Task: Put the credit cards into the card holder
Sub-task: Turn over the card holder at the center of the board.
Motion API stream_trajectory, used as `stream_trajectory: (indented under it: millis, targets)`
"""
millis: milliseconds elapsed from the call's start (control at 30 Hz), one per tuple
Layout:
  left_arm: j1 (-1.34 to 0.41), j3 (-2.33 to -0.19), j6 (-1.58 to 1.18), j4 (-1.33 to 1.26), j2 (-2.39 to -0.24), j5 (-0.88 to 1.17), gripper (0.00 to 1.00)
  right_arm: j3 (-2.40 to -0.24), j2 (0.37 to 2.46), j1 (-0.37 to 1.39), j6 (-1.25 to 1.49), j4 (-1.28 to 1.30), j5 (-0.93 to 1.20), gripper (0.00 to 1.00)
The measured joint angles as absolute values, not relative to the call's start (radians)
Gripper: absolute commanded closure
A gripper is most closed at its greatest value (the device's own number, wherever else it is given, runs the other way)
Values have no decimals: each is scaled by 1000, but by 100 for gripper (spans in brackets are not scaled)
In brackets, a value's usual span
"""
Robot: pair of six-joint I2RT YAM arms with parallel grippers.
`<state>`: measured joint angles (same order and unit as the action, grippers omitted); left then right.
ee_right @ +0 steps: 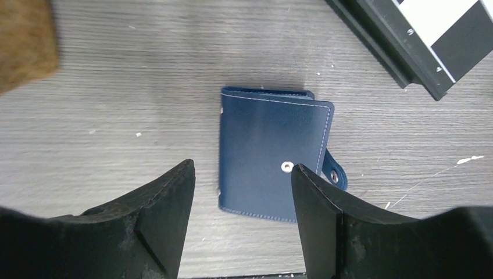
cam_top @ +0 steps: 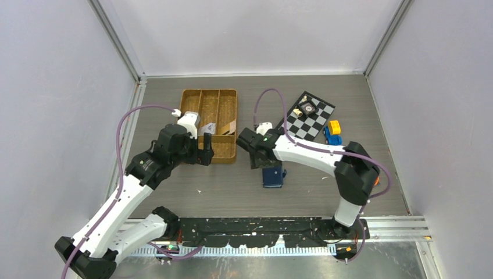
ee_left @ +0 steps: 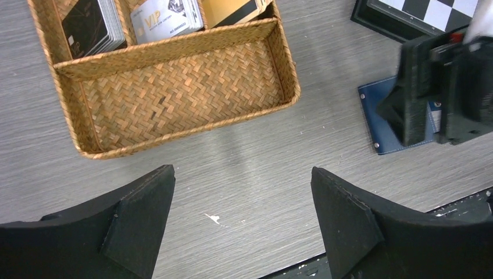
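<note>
Right wrist view: the right pincer [ee_right: 243,174] stands with its jaws well apart and nothing between them, hanging over the navy card holder [ee_right: 273,145]. The holder lies folded flat on the grey table [ee_right: 116,87], its snap tab [ee_right: 334,172] unfastened and sticking out to one side, near the checkerboard [ee_right: 436,35]. Left wrist view: the left pincer [ee_left: 242,174] is spread wide and empty above bare table, just beside the wicker tray [ee_left: 174,99]. The credit cards sit in the tray's narrow compartments: a dark card [ee_left: 90,26], a white VIP card [ee_left: 165,20] and an orange-tan card [ee_left: 232,9].
</note>
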<state>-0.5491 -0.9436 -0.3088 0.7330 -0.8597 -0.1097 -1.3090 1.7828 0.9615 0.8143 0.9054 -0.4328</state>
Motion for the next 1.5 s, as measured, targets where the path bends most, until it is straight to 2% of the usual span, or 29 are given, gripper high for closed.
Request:
stream_trajectory:
  millis: [167, 300, 467, 600, 867, 1233, 1500]
  targets:
    - [-550, -891, -369, 710, -843, -73, 19, -1307, 1639, 947, 806, 885, -401, 33]
    - [-572, -791, -468, 653, -841, -12, 20, -1235, 1509, 896, 793, 852, -372, 36]
    - [-718, -694, -601, 522, -894, 1, 20, -1056, 1395, 768, 768, 793, -295, 38]
    - [-837, -687, -693, 366, -1052, -3, 20, -914, 1341, 679, 736, 730, -186, 38]
    - [-888, -704, -780, 159, -1359, 42, 22, -826, 1317, 624, 701, 626, -49, 52]
    - [-888, -783, -800, 39, -1523, 73, 28, -800, 1317, 620, 691, 587, -32, 70]
    - [-888, -822, -792, 33, -1620, 84, 29, -795, 1325, 620, 690, 578, -35, 73]
